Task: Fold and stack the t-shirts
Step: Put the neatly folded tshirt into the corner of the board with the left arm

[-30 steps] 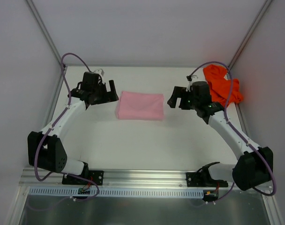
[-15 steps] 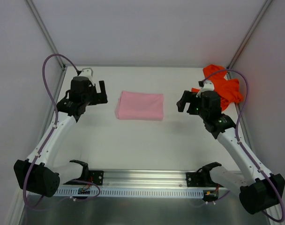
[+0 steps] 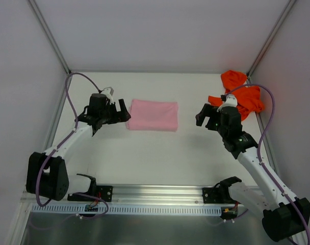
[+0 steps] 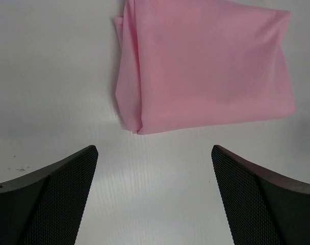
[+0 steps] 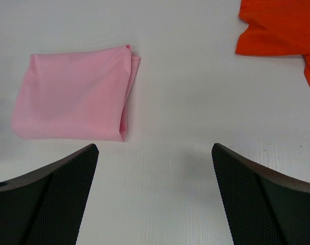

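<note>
We read the pink t-shirt point(image 3: 152, 115) as soft, matt cloth, smooth across its face (the left wrist view shows layered edges down one side). The orange t-shirt point(image 3: 240, 94) is matt cloth too, but crumpled and creased. The table point(image 3: 155, 153) is a white sheet with a faint sheen and fine parallel ribbing, perhaps corrugated plastic, though we cannot be sure. The fingers point(image 4: 55, 204) of the left gripper point(image 4: 154, 153) and the fingers point(image 5: 257, 201) of the right gripper point(image 5: 154, 153) are matt black with a fine dotted texture. The left arm point(image 3: 73, 138) and right arm point(image 3: 259, 166) have smooth white plastic-looking links and black joints. The near rail point(image 3: 160, 190) is bare, brushed-looking metal.
</note>
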Robot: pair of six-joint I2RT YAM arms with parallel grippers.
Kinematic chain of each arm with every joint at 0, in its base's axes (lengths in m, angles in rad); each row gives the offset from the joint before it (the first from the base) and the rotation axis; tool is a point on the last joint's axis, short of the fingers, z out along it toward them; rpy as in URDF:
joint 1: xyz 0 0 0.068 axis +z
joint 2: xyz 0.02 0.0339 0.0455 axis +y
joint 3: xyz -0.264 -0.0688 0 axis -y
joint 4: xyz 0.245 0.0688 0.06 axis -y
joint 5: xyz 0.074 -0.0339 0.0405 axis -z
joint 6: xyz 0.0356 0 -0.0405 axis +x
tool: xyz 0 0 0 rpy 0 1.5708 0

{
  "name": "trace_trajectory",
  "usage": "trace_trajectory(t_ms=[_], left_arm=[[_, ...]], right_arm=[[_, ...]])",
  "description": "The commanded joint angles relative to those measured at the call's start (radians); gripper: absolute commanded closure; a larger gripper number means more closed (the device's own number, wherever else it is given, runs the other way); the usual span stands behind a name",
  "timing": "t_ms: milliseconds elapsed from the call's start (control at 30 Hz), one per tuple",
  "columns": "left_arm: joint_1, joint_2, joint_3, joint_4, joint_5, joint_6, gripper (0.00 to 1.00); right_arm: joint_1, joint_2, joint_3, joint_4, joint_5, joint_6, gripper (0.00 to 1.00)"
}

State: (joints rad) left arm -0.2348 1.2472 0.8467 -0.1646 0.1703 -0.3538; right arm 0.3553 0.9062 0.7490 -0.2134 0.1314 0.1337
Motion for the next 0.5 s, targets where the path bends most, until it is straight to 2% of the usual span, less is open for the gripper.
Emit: trace_trajectory(t_ms=[0, 200, 367, 467], left_arm=[[-0.001, 0.082, 0.017, 0.160, 0.070, -0.070, 0.06], [-0.001, 0.315, 0.136, 0.160, 0.084, -0.060, 0.07], [-0.001, 0.440, 0.201, 0.200, 0.092, -0.065, 0.10], [-0.006, 0.511, 0.236, 0.211, 0.112, -0.073, 0.16]], right_arm=[[-0.001, -0.015, -0.005, 0.043, 0.016, 0.030, 0.04], [-0.001, -0.004, 0.006, 0.048, 0.022, 0.018, 0.04], [-0.001, -0.016, 0.024, 0.037, 0.060, 0.007, 0.04], [-0.001, -0.023, 0.039, 0.026, 0.069, -0.006, 0.04]])
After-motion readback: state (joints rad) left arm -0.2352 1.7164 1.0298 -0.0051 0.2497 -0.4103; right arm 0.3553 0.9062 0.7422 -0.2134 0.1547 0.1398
